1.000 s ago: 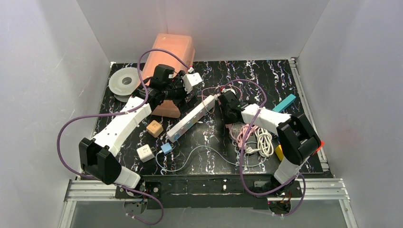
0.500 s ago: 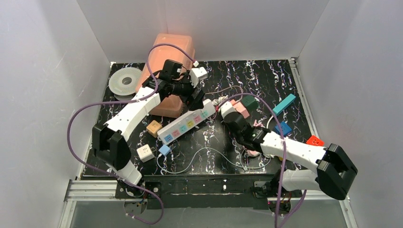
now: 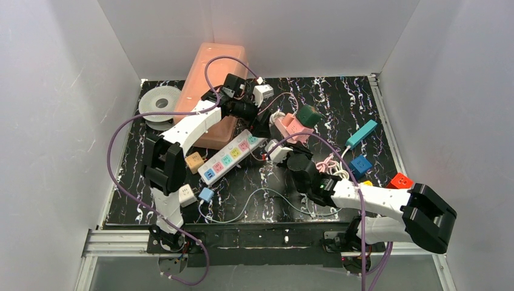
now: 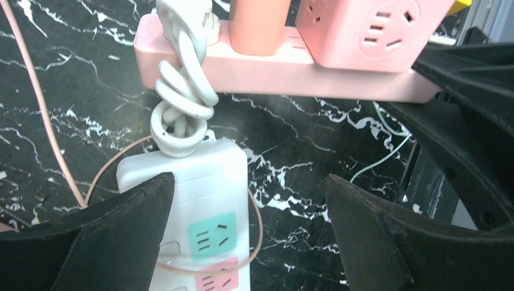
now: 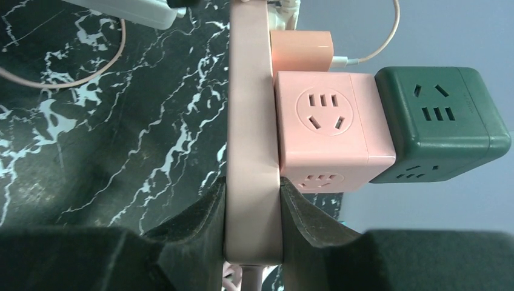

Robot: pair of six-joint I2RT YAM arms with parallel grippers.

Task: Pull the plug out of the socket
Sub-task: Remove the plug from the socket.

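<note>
My right gripper is shut on one end of a pink socket strip, held edge-up. Plugged into the strip are a pink cube adapter, an orange plug with a thin pink cable, and a white plug hidden under its coiled cord. A dark green cube sticks to the pink cube's side. My left gripper is open just short of the pink strip, with nothing between its fingers, above the end of a white power strip. From above, the left gripper sits beside the pink strip.
A salmon bin and a filament spool stand at the back left. Tan, white and small blue cubes lie left of centre. A teal block, a blue cube, a red cube and loose cables lie to the right.
My right arm has risen and lifted the pink strip over the table's middle. My left arm has reached right toward it and opened slightly wider. The white strip has turned.
</note>
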